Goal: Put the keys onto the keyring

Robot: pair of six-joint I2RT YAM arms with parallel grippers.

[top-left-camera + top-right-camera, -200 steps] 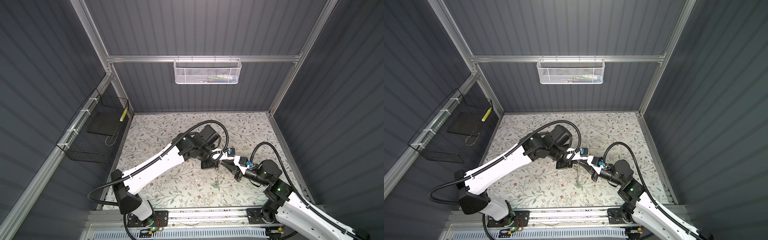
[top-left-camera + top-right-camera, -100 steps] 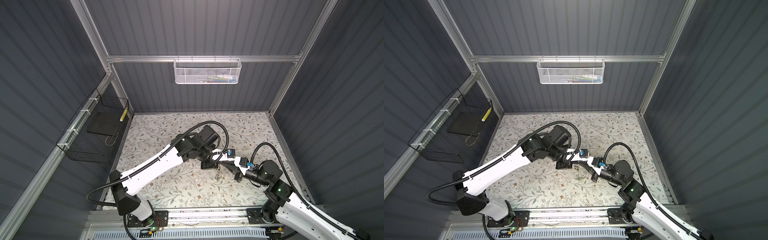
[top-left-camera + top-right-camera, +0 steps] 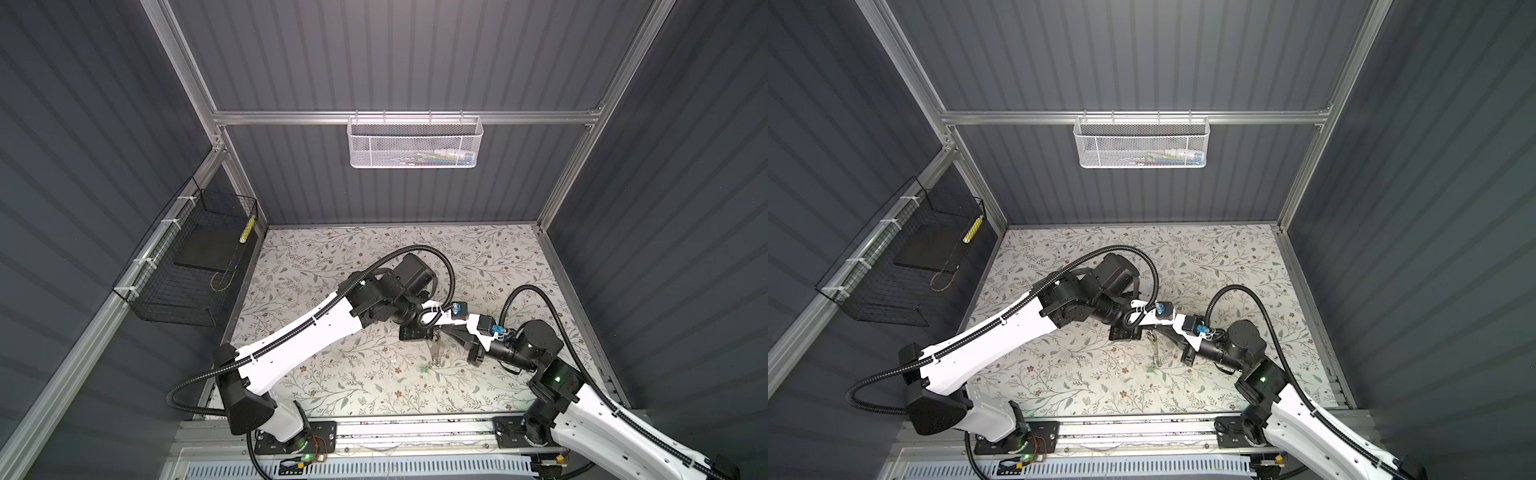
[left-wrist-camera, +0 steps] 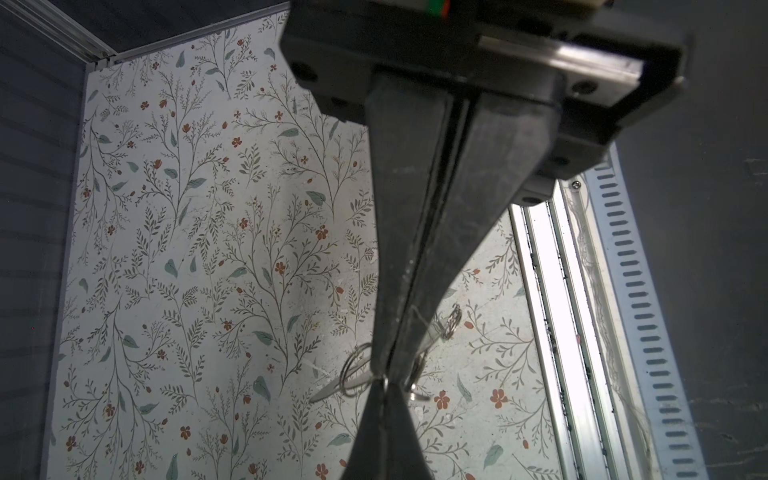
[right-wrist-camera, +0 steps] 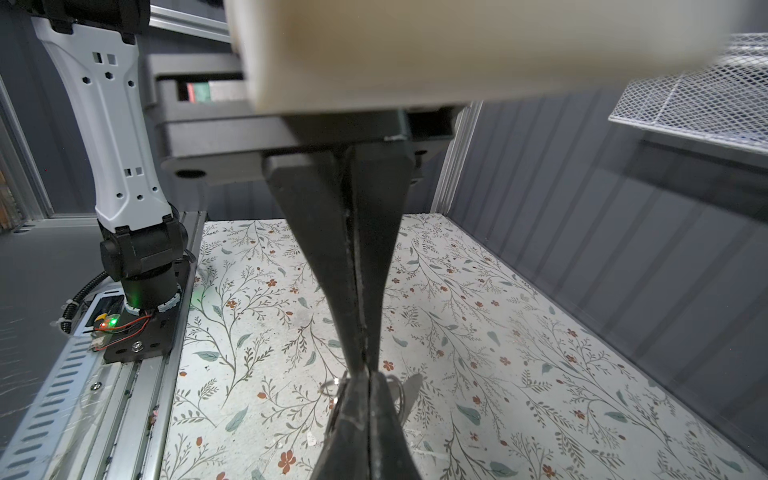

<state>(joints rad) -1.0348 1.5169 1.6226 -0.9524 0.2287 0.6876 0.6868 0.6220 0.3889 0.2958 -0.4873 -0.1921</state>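
As L hand [image 4: 384, 370], near pressed together, pinches the keyring [image 4: 353, 370] by its wire rings, tip to tip w/ R hand [image 5: 360, 365], pressed shut, a metal key [image 3: 434, 353] dangles below over the worktop [image 3: 332, 374].

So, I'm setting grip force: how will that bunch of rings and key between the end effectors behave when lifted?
Probably floppy: the bunch dangles as a loose strand in a top view. Likely light and slippery: the rings are thin bare wire, the key small.
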